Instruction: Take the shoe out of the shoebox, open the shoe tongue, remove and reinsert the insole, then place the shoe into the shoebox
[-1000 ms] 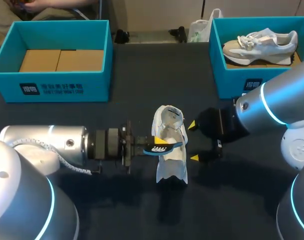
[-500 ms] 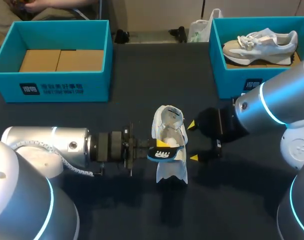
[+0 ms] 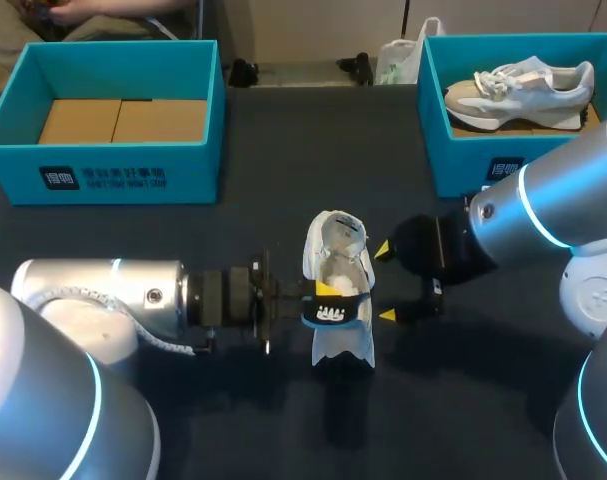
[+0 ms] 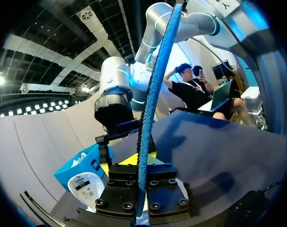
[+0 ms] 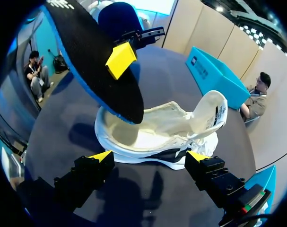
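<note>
Dark table (image 3: 263, 200), teal shoebox (image 3: 13, 170) at far left, second shoebox (image 3: 453, 160) holding grey sneaker (image 3: 518, 85) at far right. White shoe (image 3: 338, 250) mid-table between both arms. Black, blue-edged insole (image 3: 333, 312) poised over shoe's opening, pinched edge-on by left gripper (image 3: 323, 292). Right gripper (image 3: 385, 282) spread wide just beside shoe, holding nothing.

Robot lab: two robot arms (image 3: 93, 300) at a dark table (image 3: 253, 225).

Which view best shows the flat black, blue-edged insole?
Right wrist view: the insole shows its broad black face, end over the white shoe. Head view shows it small; left wrist view, only its blue edge.
</note>
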Robot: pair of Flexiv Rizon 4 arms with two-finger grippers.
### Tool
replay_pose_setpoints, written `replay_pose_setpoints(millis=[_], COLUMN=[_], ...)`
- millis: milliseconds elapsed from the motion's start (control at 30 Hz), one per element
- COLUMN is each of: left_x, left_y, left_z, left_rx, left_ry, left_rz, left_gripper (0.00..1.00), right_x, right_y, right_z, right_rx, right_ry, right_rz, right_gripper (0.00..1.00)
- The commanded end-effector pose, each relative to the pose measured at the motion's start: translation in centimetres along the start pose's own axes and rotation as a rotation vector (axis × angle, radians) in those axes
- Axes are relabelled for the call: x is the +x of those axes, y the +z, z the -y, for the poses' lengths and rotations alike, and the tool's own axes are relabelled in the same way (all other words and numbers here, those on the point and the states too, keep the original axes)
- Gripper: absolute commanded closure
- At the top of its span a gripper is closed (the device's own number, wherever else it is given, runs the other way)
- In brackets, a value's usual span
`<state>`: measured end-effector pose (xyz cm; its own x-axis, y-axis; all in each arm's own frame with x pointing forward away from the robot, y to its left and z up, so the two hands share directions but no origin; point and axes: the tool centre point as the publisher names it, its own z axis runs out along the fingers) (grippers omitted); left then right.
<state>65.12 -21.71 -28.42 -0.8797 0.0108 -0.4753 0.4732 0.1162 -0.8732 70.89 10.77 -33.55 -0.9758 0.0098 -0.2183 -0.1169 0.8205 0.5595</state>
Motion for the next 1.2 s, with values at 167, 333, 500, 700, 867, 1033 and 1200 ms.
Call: replay_pose_setpoints(millis=[167, 333, 500, 700, 867, 1033, 1200], left_x=[0.1, 0.1, 0.2, 0.3, 0.2, 0.1, -0.2], left_y=[0.9, 1.1, 1.2, 1.2, 1.4, 1.7, 1.8], left_z=[-1.1, -1.8, -2.5, -3.2, -3.8, -4.4, -5.0], left_rx=[-0.009, -0.018, -0.028, -0.038, -0.041, -0.038, -0.040], left_ry=[0.009, 0.022, 0.022, 0.022, 0.036, 0.048, 0.054], left_rz=[-0.002, -0.010, -0.007, -0.005, 0.000, 0.009, 0.010], left_gripper=[1.00, 1.00, 1.00, 1.00, 1.00, 1.00, 1.00], right_x=[0.1, 0.1, 0.1, 0.1, 0.1, 0.1, 0.1], right_y=[0.1, 0.1, 0.1, 0.1, 0.1, 0.1, 0.1], right_z=[0.0, 0.0, 0.0, 0.0, 0.0, 0.0, 0.0], right_rx=[0.001, 0.001, 0.001, 0.001, 0.001, 0.001, 0.001], right_ry=[-0.001, -0.001, -0.001, -0.001, -0.001, -0.001, -0.001], right_rz=[0.002, 0.002, 0.002, 0.002, 0.002, 0.002, 0.002], right_gripper=[0.00, 0.00, 0.00, 0.00, 0.00, 0.00, 0.00])
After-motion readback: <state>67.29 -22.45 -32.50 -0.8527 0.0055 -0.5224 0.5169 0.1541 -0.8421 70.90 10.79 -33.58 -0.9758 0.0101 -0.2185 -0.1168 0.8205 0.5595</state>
